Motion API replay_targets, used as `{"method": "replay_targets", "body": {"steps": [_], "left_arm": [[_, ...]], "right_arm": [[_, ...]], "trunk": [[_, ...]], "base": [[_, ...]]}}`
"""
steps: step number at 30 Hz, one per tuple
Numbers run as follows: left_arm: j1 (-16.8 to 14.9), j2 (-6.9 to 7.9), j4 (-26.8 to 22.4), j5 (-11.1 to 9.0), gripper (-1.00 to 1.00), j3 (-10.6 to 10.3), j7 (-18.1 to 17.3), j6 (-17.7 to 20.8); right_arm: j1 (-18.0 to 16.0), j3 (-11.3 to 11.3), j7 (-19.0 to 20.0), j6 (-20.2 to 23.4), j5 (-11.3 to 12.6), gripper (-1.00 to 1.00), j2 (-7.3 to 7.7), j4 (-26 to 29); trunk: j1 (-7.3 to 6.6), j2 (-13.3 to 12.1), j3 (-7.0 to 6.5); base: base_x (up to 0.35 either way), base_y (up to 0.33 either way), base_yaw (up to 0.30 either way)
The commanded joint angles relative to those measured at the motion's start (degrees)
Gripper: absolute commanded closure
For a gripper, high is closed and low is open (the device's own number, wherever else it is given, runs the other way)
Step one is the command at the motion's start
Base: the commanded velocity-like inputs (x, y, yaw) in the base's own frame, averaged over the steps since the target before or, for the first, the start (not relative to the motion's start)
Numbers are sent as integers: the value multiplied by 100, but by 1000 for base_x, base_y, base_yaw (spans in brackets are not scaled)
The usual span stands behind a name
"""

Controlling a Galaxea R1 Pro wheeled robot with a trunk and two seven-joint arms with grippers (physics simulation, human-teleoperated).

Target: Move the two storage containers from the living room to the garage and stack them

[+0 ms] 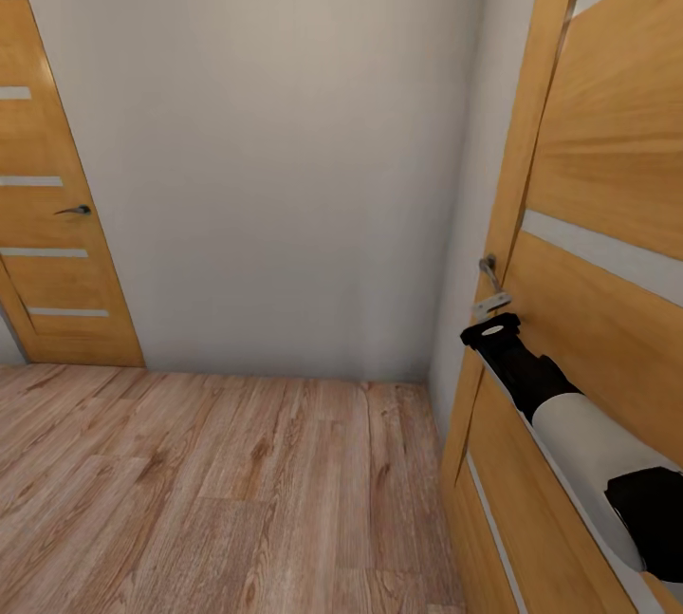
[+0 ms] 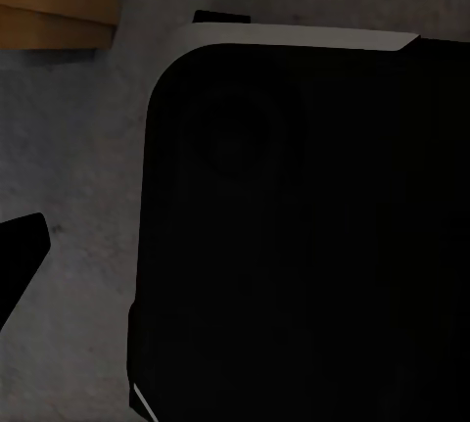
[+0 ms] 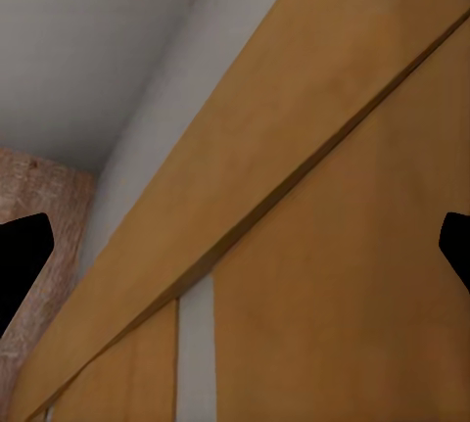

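The robot stands in a narrow hallway, not in either room named by the task. In the head view a wood plank floor (image 1: pixel 209 491) runs to a plain white wall (image 1: pixel 285 149) at 12 o'clock, with a closed orange door (image 1: pixel 47 215) at 9 o'clock carrying a dark lever handle (image 1: pixel 74 211). A second orange door (image 1: pixel 588 310) stands close at 3 o'clock, its metal handle (image 1: pixel 490 287) just above the right hand (image 1: pixel 490 331), which lies against or just beside the door edge; contact cannot be confirmed. The right wrist view shows 2 dark fingertips (image 3: pixel 22 256) well apart with door panel between them, so the right hand stands open and empty. The left wrist view shows 1 dark fingertip (image 2: pixel 20 251) over grey floor beside a large black body (image 2: pixel 304 226), apparently the robot's own base; the state of the left hand cannot be told. The 2 storage containers are not in sight from this position, and their location cannot be established here. Judgement: as shallow open plastic bins they should be light and fairly stiff, with ribbed walls giving some grip but thin enough to flex; a hold over the rim at the middle of a long wall, or 1 hand on each short end, should keep a bin level.
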State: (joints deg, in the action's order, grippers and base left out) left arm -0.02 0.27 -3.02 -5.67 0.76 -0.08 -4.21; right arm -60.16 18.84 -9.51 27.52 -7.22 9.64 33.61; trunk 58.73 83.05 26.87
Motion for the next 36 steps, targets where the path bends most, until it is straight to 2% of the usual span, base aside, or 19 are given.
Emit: {"method": "replay_targets", "body": {"steps": [1, 3, 5, 6, 8, 11, 13, 15, 19, 21, 22, 26, 29, 30, 31, 32, 35, 36], "left_arm": [[2, -1, -6, -57, -100, 3, -1, -9], [2, -1, -6, -57, -100, 3, -1, -9], [2, -1, -6, -57, -100, 3, -1, -9], [2, -1, -6, -57, -100, 3, -1, -9], [2, -1, -6, -57, -100, 3, -1, -9], [2, -1, -6, -57, -100, 2, -1, -9], [2, -1, -6, -57, -100, -2, -1, -9], [2, -1, -6, -57, -100, 0, -1, -9], [2, -1, -6, -57, -100, 1, -1, -9], [0, -1, -6, -57, -100, 1, -1, -9], [0, -1, -6, -57, -100, 2, -1, -9], [1, -1, -6, -57, -100, 3, -1, -9], [2, -1, -6, -57, -100, 3, -1, -9], [2, -1, -6, -57, -100, 3, -1, -9], [2, -1, -6, -57, -100, 5, -1, -9], [2, -1, -6, -57, -100, 4, -1, -9], [2, -1, -6, -57, -100, 9, -1, -9], [2, -1, -6, -57, -100, 10, -1, -9]], "right_arm": [[-4, 25, -36, 71, -133, -100, 196, 4], [-4, 28, -35, 75, -136, -100, 102, 4], [-4, 30, -37, 77, -137, -100, -98, 5], [-4, 28, -40, 77, -142, -100, -336, 5], [-4, 24, -44, 78, -151, -100, -660, 5], [-4, 22, -67, 65, -129, -100, -1046, -4], [-4, 21, -69, 37, -109, -100, -1196, -69], [-4, 22, -69, 21, -101, -100, -1282, -174], [-4, 16, -56, -137, -85, -100, -1511, -765], [1, 15, -23, -315, -38, -100, -1567, -1298], [18, 15, -11, -446, 72, -100, -1581, -1683], [232, 14, 44, -1126, 760, -100, -1599, -3081], [494, 20, 78, -1411, 964, -100, -1576, -3372], [674, 21, 92, -1474, 1004, -100, -1564, -3435], [1060, 22, 133, -1536, 1037, -100, -1540, -3489], [1216, 22, 150, -1551, 1036, -100, -1534, -3500], [2194, 29, 234, -1648, 1069, -100, -1485, -3534], [2341, 30, 242, -1685, 1075, -100, -1470, -3536]], "trunk": [[0, 3, 6], [0, 3, 6], [0, 3, 6], [0, 3, 6], [0, 3, 6], [0, 3, 6], [0, 3, 6], [0, 3, 6], [0, 3, 6], [0, 3, 6], [0, 3, 6], [0, 3, 6], [0, 3, 6], [0, 3, 6], [0, 3, 6], [0, 3, 6], [0, 3, 6], [0, 3, 6]], "base": [[0, 0, 0], [0, 0, 0], [0, 0, 0], [0, 0, 0], [0, 0, 0], [0, 0, 0], [0, 0, 0], [0, 0, 0], [0, 0, 0], [0, 0, 0], [0, 0, 0], [0, 0, 0], [0, 0, 0], [0, 0, 0], [0, 0, 0], [0, 0, 0], [0, 0, 0], [0, 0, 0]]}}
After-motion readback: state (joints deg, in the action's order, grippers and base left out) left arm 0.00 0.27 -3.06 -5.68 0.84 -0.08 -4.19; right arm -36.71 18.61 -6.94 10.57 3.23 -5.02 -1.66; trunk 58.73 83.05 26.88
